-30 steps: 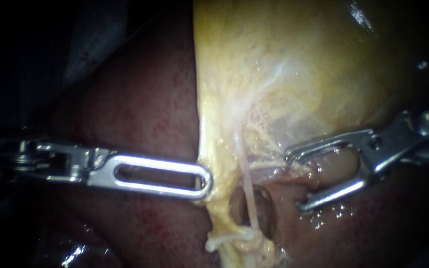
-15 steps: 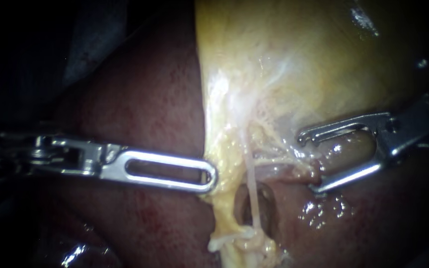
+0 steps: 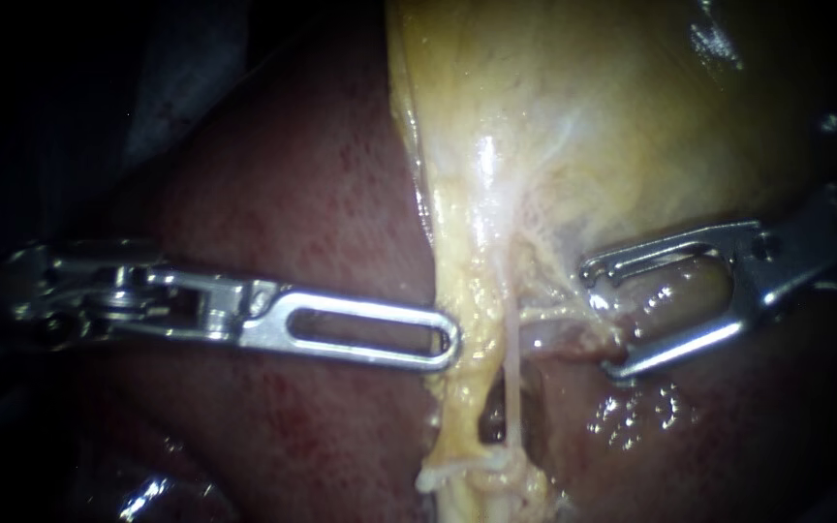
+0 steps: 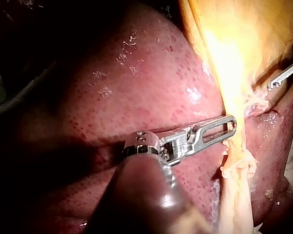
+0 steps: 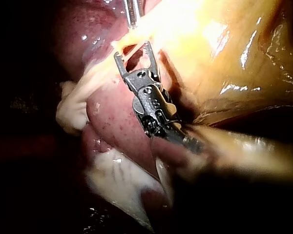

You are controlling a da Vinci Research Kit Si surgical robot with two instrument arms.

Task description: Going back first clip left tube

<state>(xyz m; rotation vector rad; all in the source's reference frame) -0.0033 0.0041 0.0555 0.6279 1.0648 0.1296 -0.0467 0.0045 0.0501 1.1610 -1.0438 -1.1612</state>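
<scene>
Draw your right instrument [image 3: 601,323] straight back, jaws wide and empty, clear of the tube [image 3: 512,339]; your left instrument [image 3: 448,339] grips the gallbladder [image 3: 583,116].

Left instrument [image 3: 449,341]: shaft lost in the dark at endoscope view's left edge, a close blur in its wrist view | right instrument [image 3: 601,320]: shaft cut off at right edge | thin pale tube [image 3: 512,358]: lower end lost in bunched tissue at bottom edge

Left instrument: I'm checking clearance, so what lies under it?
Dark red liver lies under the left instrument and shows through its slotted tip. The tip's end meets the yellow edge of the gallbladder; what lies directly beneath the metal there is covered.
</scene>
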